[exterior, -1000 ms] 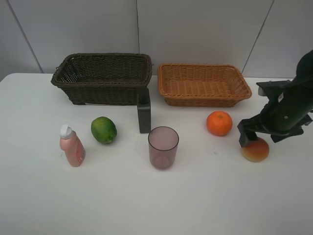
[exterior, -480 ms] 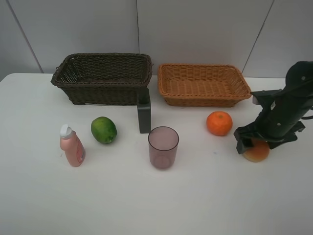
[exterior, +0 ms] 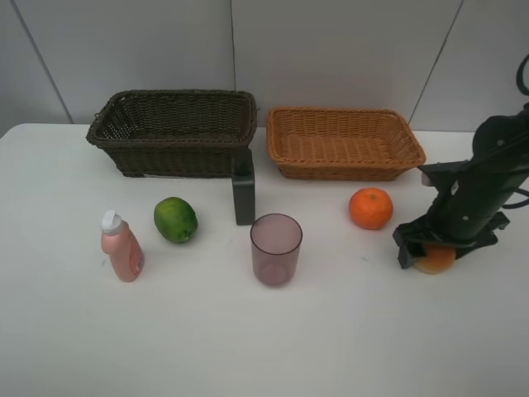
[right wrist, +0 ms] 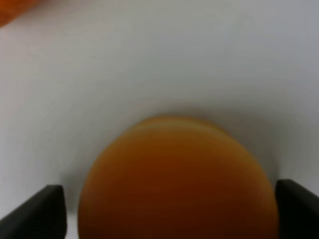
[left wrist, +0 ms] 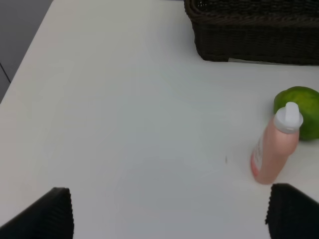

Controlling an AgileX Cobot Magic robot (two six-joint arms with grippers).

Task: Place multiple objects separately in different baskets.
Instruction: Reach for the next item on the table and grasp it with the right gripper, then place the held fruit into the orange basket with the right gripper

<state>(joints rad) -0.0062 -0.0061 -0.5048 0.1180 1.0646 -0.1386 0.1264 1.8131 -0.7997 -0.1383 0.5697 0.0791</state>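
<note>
Right tool (exterior: 436, 250) dropped lower over peach (exterior: 435, 263), jaws apart either side.

The table (exterior: 248, 347) lies bare along the lower frame. At centre, the dark bottle (exterior: 244, 197) and the cup (exterior: 275, 248) stand close together; wider gaps separate the cup from the orange (exterior: 369, 208) and the green fruit (exterior: 175, 219).

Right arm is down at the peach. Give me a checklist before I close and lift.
1. Right gripper straddles the peach: ok, a finger on each side.
2. Grip made: not ok, jaws open.
3. Orange apart from the gripper: ok.
4. Tan basket has room: ok, nothing seen inside.
5. Left gripper away, open, holding nothing: ok.
</note>
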